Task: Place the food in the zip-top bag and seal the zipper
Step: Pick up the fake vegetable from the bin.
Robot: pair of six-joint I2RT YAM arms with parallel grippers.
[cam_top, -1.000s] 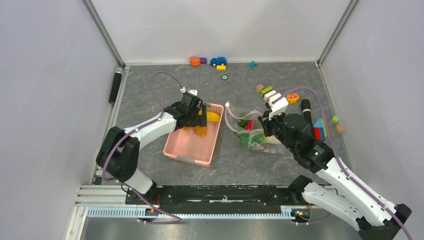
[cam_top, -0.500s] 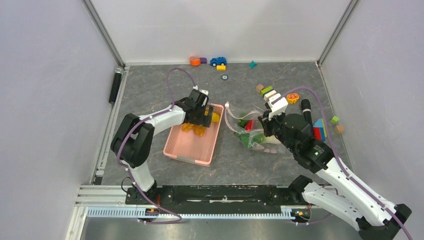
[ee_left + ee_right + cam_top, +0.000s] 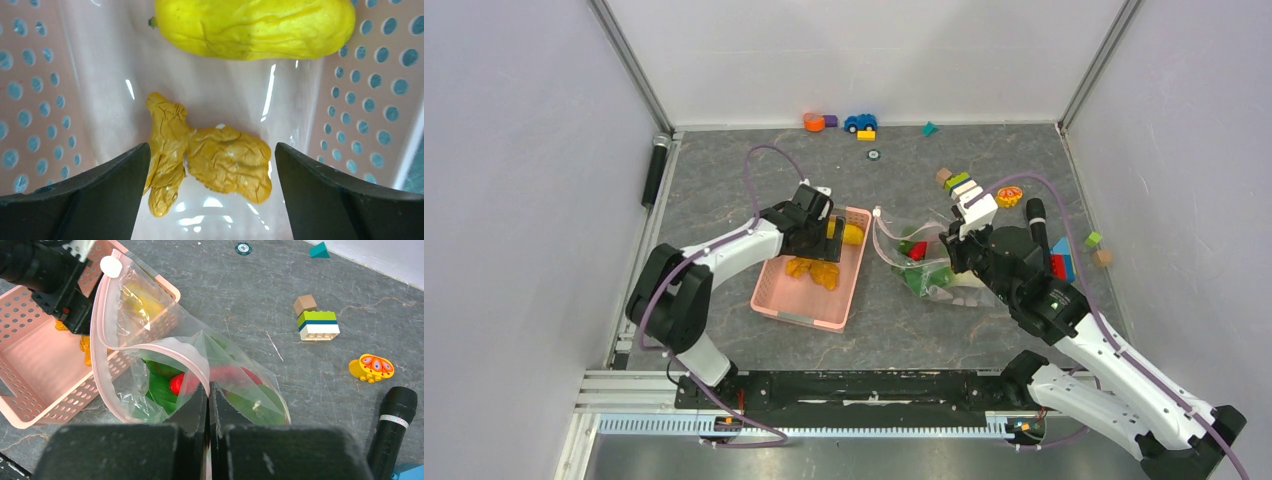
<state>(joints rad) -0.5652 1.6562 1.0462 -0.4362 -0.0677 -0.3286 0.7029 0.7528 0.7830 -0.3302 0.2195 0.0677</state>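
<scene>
Right gripper [image 3: 208,390], midway between the table's [image 3: 894,325] near and far edges: clamped shut on the upper rim of the zip-top bag [image 3: 150,335], holding its mouth open toward the pink basket [image 3: 799,305]. A red piece [image 3: 176,384] and green pieces [image 3: 159,390] lie inside. Zipper [image 3: 96,340] unsealed, slider tab [image 3: 110,266] over the basket's far right corner.

Left gripper [image 3: 210,155]: jaws at full width, low inside the basket, straddling the orange piece [image 3: 225,165]. Its long axis runs jaw to jaw and nearly fills the gap, so I judge the descent tight. Beyond it the mango [image 3: 250,25] lies crosswise at the basket's far end. The left arm is nearer to both.
</scene>
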